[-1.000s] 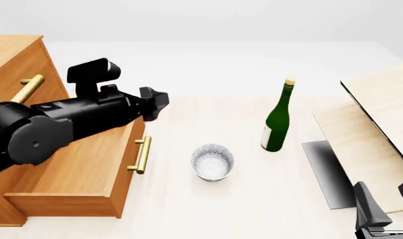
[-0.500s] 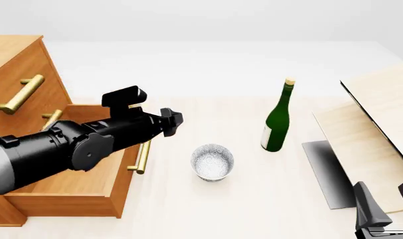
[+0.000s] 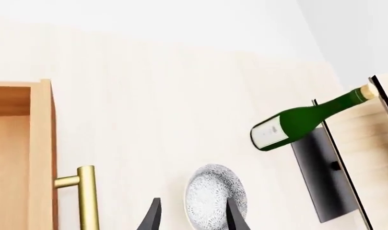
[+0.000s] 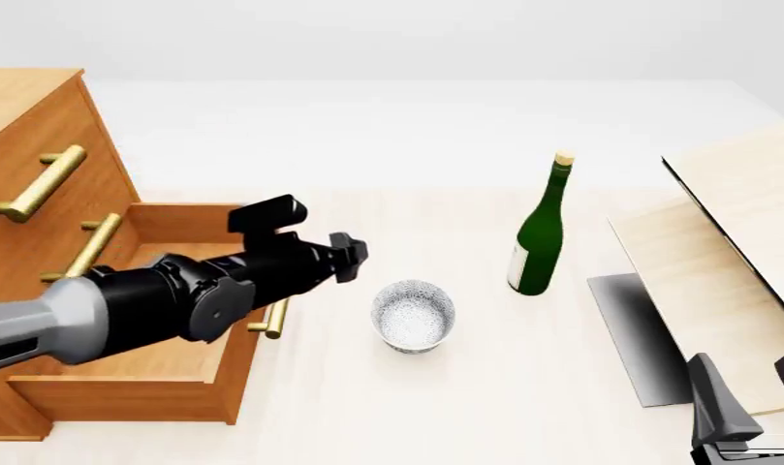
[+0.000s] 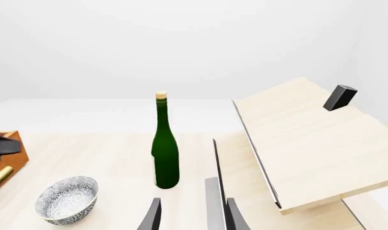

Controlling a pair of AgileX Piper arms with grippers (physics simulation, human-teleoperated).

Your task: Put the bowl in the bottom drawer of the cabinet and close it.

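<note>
My right gripper (image 4: 751,407) waits low with jaws parted, my left gripper (image 3: 192,215), jaws apart on nothing, hovers above the bowl (image 4: 414,315) standing just beside the open bottom drawer (image 4: 172,339), the green bottle (image 4: 539,232) beyond.
</note>
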